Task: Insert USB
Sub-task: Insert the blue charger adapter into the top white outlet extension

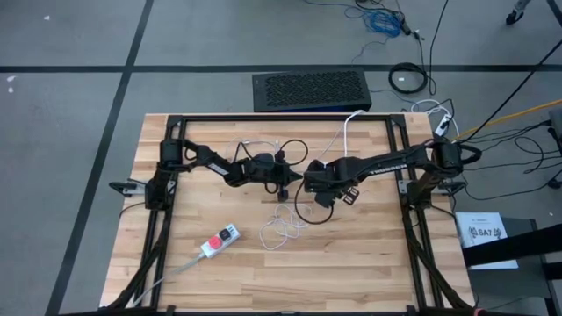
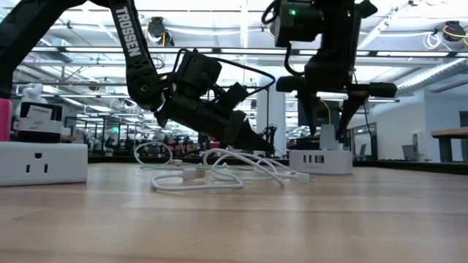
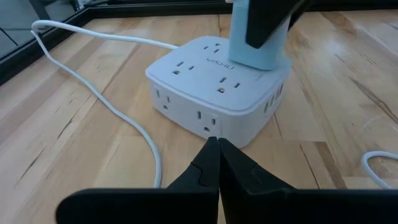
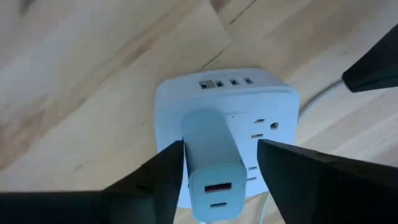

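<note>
Pale butcher-block wooden table (image 1: 351, 254) on grey floor; open industrial room behind in the low view. White square multi-outlet power cube (image 3: 217, 93) sits mid-table with a pale blue-white USB charger block (image 4: 210, 163) plugged on top. Right gripper (image 4: 217, 171) open, fingers either side of charger. Left gripper (image 3: 217, 163) closed, empty, just beside cube. Loose white USB cable (image 2: 208, 174) coiled nearby. White power strip with pink and black blocks plugged on top lies well apart.

From above I see a grey floor (image 1: 70, 132) crossed by dark lines, cables (image 1: 413, 53) strewn beyond the wooden surface (image 1: 369, 263), and a black perforated box (image 1: 310, 90) at its far edge. Level across, ceiling lights (image 2: 241, 11) and beams run over an open workshop.
</note>
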### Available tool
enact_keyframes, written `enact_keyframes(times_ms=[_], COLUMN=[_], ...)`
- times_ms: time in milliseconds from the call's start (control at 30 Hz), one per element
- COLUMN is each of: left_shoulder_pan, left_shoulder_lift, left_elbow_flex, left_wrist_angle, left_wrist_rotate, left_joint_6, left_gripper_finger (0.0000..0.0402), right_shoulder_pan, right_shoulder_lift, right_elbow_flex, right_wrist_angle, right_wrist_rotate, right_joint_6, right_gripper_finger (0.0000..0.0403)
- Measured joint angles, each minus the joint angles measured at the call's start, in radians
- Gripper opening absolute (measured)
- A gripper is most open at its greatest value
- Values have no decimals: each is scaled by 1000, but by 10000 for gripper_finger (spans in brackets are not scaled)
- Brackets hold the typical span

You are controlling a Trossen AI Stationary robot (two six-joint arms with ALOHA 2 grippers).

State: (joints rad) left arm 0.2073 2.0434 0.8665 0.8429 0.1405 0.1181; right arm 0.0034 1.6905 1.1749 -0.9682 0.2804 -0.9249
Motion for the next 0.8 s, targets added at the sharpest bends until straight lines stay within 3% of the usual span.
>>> enact_keyframes(times_ms=[267,367,467,567,667,800], left_shoulder_pan=[0,0,0,0,0,16], left_shoulder_lift=[0,0,0,0,0,0], left_elbow_flex=[0,0,0,0,0,-17], left_wrist_angle=[1,3,4,15,49,137], left_wrist_rotate=[0,0,0,0,8,87], left_joint_6=[-7,-8,-29,-35,-56,-106], left_gripper_finger=[1,1,1,1,1,1], right_shoulder_pan=[47,47,1,-37,-35,-16], right_shoulder_lift=[0,-2,-17,-54,-113,-208], right_elbow_flex=[132,231,267,219,129,8], right_wrist_angle=[-88,-177,-208,-151,-65,38], right_wrist_rotate=[5,-16,-123,-166,-94,-20], right_joint_6=[176,360,626,845,969,1131], right_gripper_finger=[190,179,152,98,26,8])
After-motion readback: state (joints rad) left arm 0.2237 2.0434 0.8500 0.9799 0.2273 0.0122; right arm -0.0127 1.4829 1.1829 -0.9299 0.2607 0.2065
